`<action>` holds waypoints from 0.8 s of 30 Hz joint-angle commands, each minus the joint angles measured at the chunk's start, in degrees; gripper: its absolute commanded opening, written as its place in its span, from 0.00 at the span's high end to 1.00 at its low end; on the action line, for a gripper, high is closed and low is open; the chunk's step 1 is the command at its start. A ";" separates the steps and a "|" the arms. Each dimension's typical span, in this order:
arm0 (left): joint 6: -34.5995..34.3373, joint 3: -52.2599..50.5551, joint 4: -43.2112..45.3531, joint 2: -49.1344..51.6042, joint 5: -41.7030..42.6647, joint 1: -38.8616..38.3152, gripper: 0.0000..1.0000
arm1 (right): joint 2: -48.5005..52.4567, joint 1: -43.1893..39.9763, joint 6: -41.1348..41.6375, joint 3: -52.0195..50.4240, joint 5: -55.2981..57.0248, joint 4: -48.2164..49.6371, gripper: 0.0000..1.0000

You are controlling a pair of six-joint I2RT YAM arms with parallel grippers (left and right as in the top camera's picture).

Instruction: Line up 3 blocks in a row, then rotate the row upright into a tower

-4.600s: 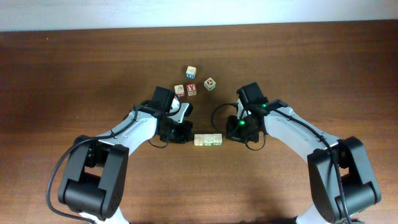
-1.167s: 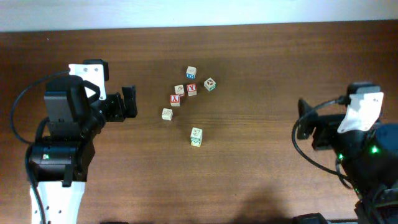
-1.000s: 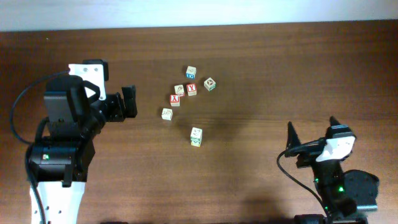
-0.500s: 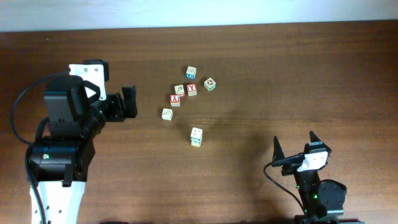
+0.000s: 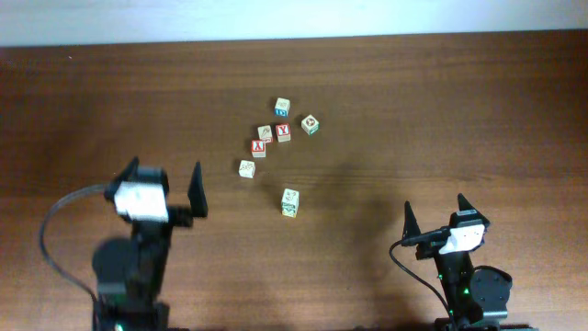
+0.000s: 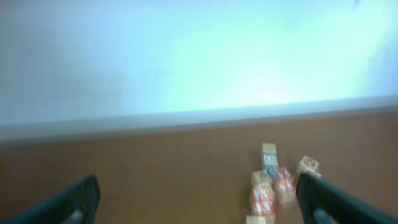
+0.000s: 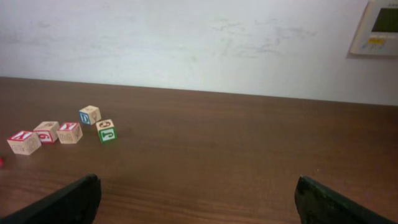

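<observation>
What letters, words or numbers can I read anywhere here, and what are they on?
"J": on the green-faced cube.
"Y", probably: on the red-faced cube.
The blue-lettered cube and all remaining block prints: too small or blurred to read.
The wall panel: print too small to read.

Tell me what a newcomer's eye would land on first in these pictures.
First, the small alphabet cubes scattered mid-way across the dark wooden table. Most sit in a tight cluster that includes a red-faced cube, while a pale cube and a green-printed block lie apart, nearer the arms. Next, the left gripper and right gripper at the near edge, both wide open, empty and clear of every cube.
</observation>
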 commanded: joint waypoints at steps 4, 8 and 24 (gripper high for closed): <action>9.81 -23.56 7.72 -21.38 2.71 4.52 0.01 | -0.35 -0.33 0.28 -0.52 -0.46 -0.02 0.02; 16.13 -24.72 -6.75 -30.47 4.28 5.35 0.01 | -0.35 -0.33 0.28 -0.52 -0.46 -0.02 0.01; 16.11 -24.70 -6.69 -30.49 4.33 5.33 0.01 | -0.35 -0.33 0.26 -0.52 -0.46 -0.02 0.01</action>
